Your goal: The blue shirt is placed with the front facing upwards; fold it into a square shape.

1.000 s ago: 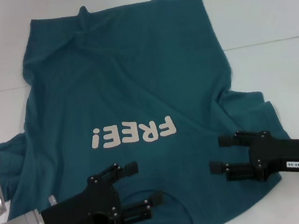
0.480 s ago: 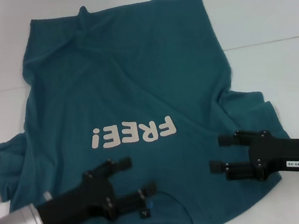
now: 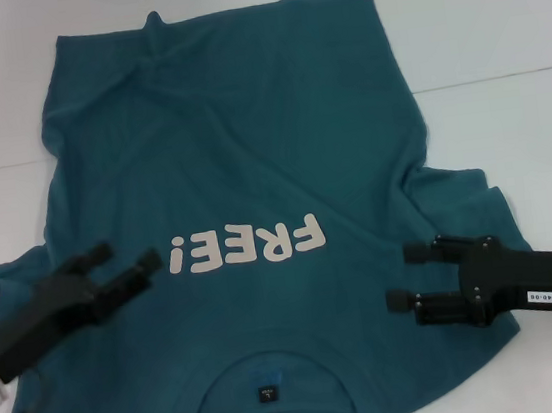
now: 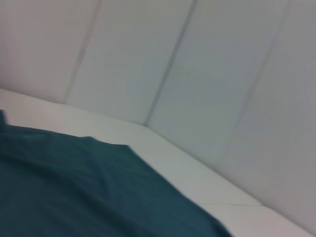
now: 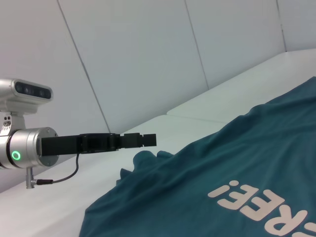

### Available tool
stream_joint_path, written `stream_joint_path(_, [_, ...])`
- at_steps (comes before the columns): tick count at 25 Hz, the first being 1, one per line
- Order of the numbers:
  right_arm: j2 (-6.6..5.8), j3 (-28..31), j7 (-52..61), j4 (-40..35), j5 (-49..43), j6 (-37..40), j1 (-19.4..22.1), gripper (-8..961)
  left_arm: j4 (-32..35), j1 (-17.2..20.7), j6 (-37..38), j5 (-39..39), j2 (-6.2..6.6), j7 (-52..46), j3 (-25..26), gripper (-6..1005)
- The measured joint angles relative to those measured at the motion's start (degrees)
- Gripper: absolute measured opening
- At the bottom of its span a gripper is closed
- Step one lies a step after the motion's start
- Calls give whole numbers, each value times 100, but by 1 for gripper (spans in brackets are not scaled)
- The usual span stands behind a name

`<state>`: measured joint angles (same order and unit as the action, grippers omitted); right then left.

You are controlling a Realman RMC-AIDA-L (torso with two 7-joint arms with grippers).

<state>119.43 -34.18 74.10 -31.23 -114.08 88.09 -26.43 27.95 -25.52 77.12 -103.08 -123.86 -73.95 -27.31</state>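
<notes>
- Lying front-up on the white worktop [image 3: 496, 28], the blue shirt [image 3: 250, 159] is spread with its collar at the near edge and its hem at the far edge; the cream "FREE!" lettering [image 3: 246, 245] reads inverted from the head view.
- Neck label [image 3: 268, 394]: a small dark tab just inside the near collar.
- Left gripper [image 3: 122, 268]: released, fingers parted, poised above the shirt's left side beside the lettering, with nothing between them; the right wrist view shows it clear of the cloth.
- Right gripper [image 3: 408, 276]: likewise released and empty, over the right sleeve [image 3: 466, 198] region near the shirt's near right corner.
- Fabric condition: diagonal creases run across the body, and the right sleeve is bunched.
- Handling, judged: soft, light, limp cotton that will drape and wrinkle rather than hold shape; not fragile, not slippery.
- Suggested hold: pinch a single layer at the edges, such as a sleeve or shoulder seam on each side, so that both sides lift evenly; no fold has yet been made.
</notes>
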Motion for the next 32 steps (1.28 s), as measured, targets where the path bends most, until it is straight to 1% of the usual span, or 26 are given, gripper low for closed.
stream_joint_path(7, [3, 5, 155, 11, 25, -141, -3, 883, 437, 69, -729, -34, 59, -338, 36, 926])
stream_joint_path(12, [11, 12, 260, 12, 28, -151, -27, 883, 581, 110, -1185, -55, 119, -388, 39, 925])
stream_joint_path(17, [10, 12, 264, 19, 28, -152, -29, 883, 735, 196, -1576, -68, 124, -507, 40, 924])
stream_joint_path(24, [9, -22, 263, 22, 76, -159, -63, 883, 730, 279, -2049, -71, 101, -517, 38, 922])
stream_joint_path(32, [9, -46, 263, 20, 80, -179, -90, 883, 673, 353, -2073, -101, 72, -520, 18, 920])
